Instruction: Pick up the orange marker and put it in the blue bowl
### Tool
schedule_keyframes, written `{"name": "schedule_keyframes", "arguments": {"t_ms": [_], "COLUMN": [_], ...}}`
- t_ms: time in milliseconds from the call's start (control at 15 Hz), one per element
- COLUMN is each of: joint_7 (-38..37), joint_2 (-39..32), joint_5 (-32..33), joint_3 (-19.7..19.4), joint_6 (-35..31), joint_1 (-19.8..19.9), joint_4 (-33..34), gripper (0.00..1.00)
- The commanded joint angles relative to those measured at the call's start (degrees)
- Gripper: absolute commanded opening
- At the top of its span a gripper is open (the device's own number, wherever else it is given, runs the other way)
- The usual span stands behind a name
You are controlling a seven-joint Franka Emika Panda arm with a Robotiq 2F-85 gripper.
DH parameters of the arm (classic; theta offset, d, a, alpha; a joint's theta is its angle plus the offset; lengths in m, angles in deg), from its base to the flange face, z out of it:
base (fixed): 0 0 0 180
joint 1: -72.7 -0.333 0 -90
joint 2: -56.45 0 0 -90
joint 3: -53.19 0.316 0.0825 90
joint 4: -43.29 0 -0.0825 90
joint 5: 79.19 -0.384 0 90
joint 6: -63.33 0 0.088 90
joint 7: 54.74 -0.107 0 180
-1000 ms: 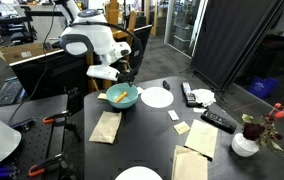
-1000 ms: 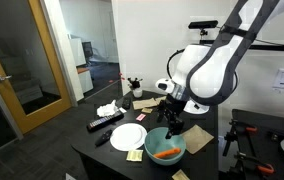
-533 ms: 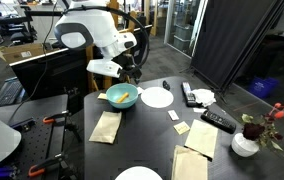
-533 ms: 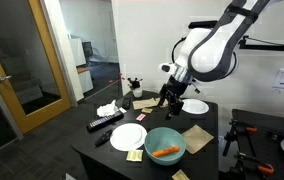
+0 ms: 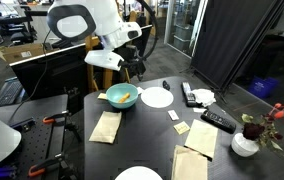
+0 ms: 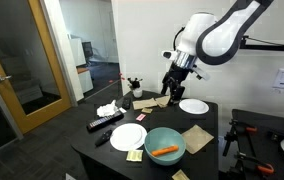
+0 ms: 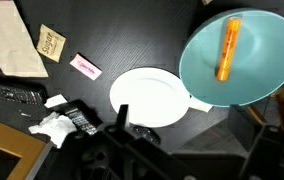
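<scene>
Slim orange marker (image 7: 228, 48) lies in the round, smooth blue bowl (image 7: 265, 82) — hand (image 6: 170, 88) hangs above the dark tabletop (image 7: 152, 30), fingers apart.

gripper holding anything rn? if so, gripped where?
Nothing. The gripper is empty, raised with its jaws apart; the orange marker lies loose in the blue bowl.

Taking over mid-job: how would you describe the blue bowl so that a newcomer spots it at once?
Start at the black table and find the flat round white plate seen in the wrist view. The blue bowl sits right beside that plate. Unlike the white plates, it is teal and deep-sided, and the orange marker lies inside it.
</scene>
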Motion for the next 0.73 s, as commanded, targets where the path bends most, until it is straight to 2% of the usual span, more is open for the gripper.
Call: {"name": "schedule_keyframes", "arguments": {"t_ms": [0, 67, 133, 667], "joint_7": [-5.0, -5.4, -3.2, -3.7], "joint_2": [5.9, 7.1, 3.2, 5.5], "joint_5": [5.2, 5.5, 3.5, 3.8], "joint_3": [0.4, 0.5, 0.0, 0.0], "joint_6": [5.0, 5.9, 3.1, 4.7], "joint_1": [1.2, 1.2, 0.3, 0.4], "joint_4": [-1.0, -1.1, 0.0, -0.4], "gripper": [1.0, 1.0, 1.0, 1.0]}}
